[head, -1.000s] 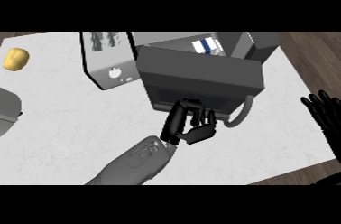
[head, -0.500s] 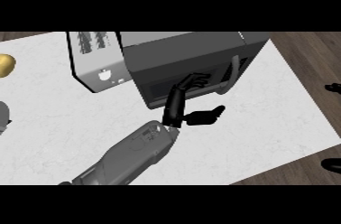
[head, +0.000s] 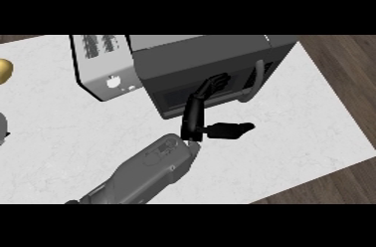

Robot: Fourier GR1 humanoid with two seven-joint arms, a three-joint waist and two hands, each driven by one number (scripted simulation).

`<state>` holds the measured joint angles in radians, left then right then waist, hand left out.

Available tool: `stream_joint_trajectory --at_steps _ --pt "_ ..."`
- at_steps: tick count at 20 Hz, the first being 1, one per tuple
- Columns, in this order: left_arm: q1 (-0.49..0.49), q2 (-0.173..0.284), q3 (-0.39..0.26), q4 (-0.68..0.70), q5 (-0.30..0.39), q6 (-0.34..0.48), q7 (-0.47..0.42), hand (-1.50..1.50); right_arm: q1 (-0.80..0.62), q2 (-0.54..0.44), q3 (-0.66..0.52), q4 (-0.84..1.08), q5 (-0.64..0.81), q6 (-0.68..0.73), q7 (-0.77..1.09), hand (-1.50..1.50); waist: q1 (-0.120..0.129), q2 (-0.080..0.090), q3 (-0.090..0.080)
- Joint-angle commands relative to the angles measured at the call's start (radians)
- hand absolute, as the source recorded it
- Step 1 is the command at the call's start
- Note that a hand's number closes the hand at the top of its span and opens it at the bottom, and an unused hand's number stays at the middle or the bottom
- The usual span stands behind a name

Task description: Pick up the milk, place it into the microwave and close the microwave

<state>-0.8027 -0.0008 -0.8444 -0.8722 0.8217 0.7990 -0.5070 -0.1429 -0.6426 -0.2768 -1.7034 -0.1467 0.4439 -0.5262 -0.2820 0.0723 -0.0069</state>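
From my remote station, I see the left hand [head: 197, 111] pressing straight fingers [head: 214, 84] against the dark grey boxy microwave [head: 202, 61]'s shut door; thumb spread wide; the milk is out of sight.

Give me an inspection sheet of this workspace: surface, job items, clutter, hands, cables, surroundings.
Surface: white marbled counter, bare around the forearm.
Job's things: microwave with its door closed or nearly so, handle at its right; milk not seen.
Clutter: toaster left of the microwave; yellow object at the left edge; grey object cut off at the left edge.
Hands: left hand has straight fingers on the microwave door, thumb out to the side; right hand not in view.
Cables: nothing seen.
Surroundings: wooden floor to the right of the counter.
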Motion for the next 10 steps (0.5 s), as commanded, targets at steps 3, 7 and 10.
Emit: stream_joint_trajectory --at_steps 3,7,10 --pt "-0.076 0.001 0.069 0.061 0.062 0.034 -0.026 -1.5 -0.033 -0.016 -0.005 0.013 0.029 -0.017 -0.004 1.5 0.001 0.017 0.003" --pt "-0.081 0.001 0.062 0.062 0.089 0.035 -0.052 -1.5 -0.056 -0.025 -0.012 0.031 0.041 -0.026 -0.005 1.5 0.007 0.018 0.003" --pt "-0.083 0.001 0.056 0.071 0.106 0.025 -0.067 -1.5 -0.077 -0.02 -0.008 0.04 0.039 -0.031 -0.002 1.5 0.013 0.025 0.003"
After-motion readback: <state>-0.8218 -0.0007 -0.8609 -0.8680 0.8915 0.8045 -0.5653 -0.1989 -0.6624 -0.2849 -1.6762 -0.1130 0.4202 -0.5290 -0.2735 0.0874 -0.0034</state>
